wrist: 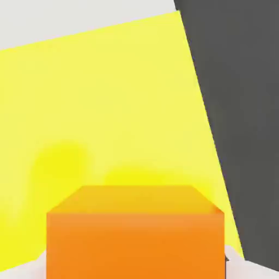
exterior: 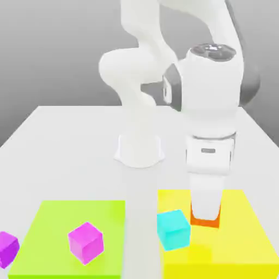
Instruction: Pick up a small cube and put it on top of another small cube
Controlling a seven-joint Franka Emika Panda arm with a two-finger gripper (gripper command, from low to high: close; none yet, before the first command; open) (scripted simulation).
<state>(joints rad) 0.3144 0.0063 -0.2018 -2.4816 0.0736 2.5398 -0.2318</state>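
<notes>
The small orange cube (exterior: 205,221) is held above the yellow mat (exterior: 245,229) at the exterior view's right, mostly hidden behind my gripper (exterior: 206,210). The gripper points straight down and is shut on the cube. In the hand view the orange cube (wrist: 135,234) fills the space between the fingers, and a pale fingertip (wrist: 234,260) shows against its side. A cyan cube (exterior: 174,229) stands on the same mat just to the exterior view's left of the orange one, a small gap apart.
A lime-green mat (exterior: 54,218) lies at the exterior view's left with a magenta cube (exterior: 85,242) on it. A purple cube (exterior: 7,248) sits at that mat's left edge. The arm's white base (exterior: 139,150) stands mid-table behind the mats.
</notes>
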